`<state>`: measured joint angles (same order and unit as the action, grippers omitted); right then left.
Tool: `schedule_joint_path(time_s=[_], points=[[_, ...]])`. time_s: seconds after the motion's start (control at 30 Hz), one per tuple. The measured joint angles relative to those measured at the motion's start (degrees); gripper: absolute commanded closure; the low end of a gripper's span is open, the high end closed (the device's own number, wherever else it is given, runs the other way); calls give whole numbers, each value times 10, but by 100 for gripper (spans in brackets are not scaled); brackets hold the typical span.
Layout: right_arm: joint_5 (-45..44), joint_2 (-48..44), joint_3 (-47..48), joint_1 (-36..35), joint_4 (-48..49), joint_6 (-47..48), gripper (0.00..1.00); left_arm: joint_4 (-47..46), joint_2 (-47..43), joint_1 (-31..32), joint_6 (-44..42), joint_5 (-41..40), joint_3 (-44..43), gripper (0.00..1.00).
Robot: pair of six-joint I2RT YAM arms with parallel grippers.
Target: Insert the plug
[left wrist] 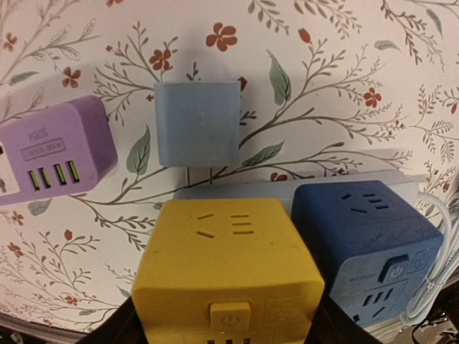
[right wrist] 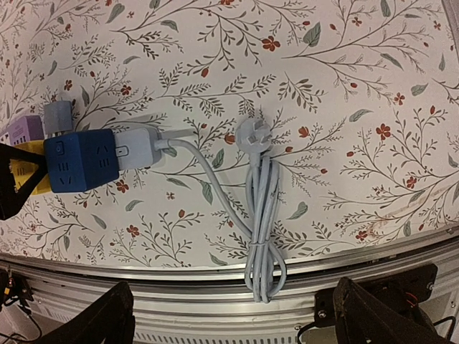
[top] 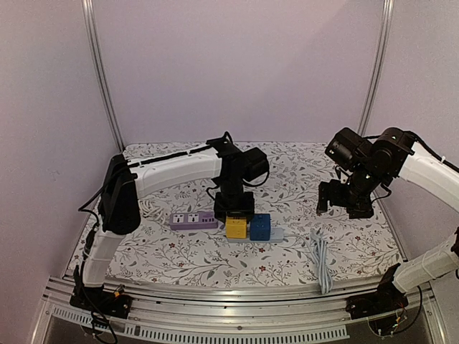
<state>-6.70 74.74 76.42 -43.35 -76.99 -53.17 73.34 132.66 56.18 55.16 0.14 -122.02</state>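
My left gripper (top: 233,213) is shut on a yellow socket cube (left wrist: 228,265), whose sides its dark fingers hold at the bottom of the left wrist view. The yellow cube (top: 236,228) stands at the left end of a white power strip (left wrist: 237,190), close to a blue socket cube (left wrist: 364,240) on its right. I cannot tell whether the yellow cube's prongs are seated in the strip. My right gripper (top: 344,203) is open and empty, raised above the mat to the right, with its fingers (right wrist: 107,315) far apart.
A pale blue cube (left wrist: 197,122) and a purple USB socket block (left wrist: 57,152) lie on the flowered mat beyond the yellow cube. The strip's white cable is bundled (right wrist: 262,229) with its plug (right wrist: 254,132) near the front rail (right wrist: 215,287).
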Motion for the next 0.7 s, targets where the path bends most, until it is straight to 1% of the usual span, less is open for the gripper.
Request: schedule_joint_path(time_s=[0.17,0.33,0.37,0.47,0.7], points=[[0,0,-3,0,0,-4,5,-5,-3,7,8,-18,8,100],[0,0,-7,0,0,-6,5,-75,-58,13,22,-29,104,100],[0,0,-7,0,0,-6,5,-80,-61,13,24,-30,109,100],[0,0,-7,0,0,-6,5,-91,-63,14,25,-30,112,100],[2,25,10,0,-2,-5,5,-81,-56,19,27,-38,103,100]])
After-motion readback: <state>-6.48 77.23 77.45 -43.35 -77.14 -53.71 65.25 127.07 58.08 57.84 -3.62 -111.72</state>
